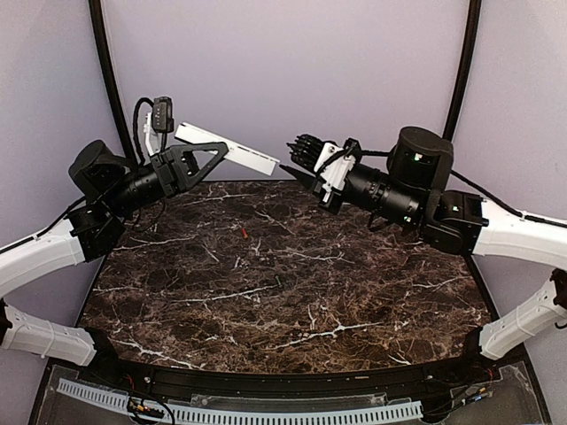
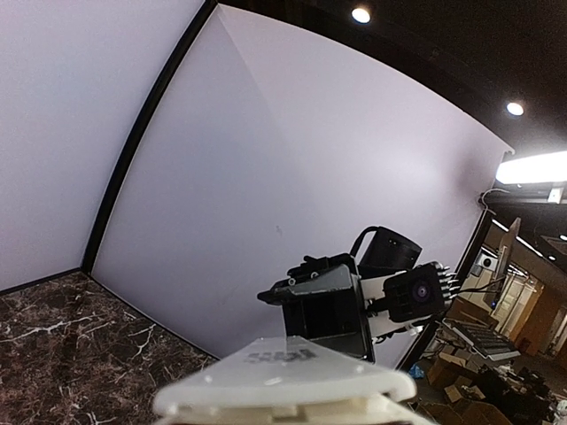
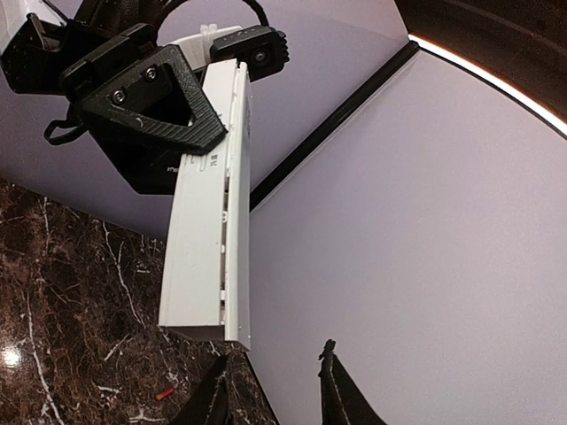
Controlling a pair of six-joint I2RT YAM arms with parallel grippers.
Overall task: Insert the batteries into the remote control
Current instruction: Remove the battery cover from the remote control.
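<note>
My left gripper (image 1: 211,152) is shut on the remote control (image 1: 248,158), a long white bar held in the air above the table's far edge. The bar's free end points right. In the right wrist view the remote control (image 3: 208,204) hangs just ahead of my right gripper (image 3: 273,390), which is open and empty, with a seam along its side. In the top view my right gripper (image 1: 291,172) is a short way from the bar's end. A red-orange battery (image 1: 243,233) lies on the marble, also in the right wrist view (image 3: 164,393). The dark battery lies near the middle of the table.
The dark marble table (image 1: 292,292) spreads below both arms. A pale curved backdrop (image 1: 292,71) with black poles stands close behind the grippers. In the left wrist view the remote's end (image 2: 283,385) fills the bottom and the right gripper (image 2: 330,312) faces it.
</note>
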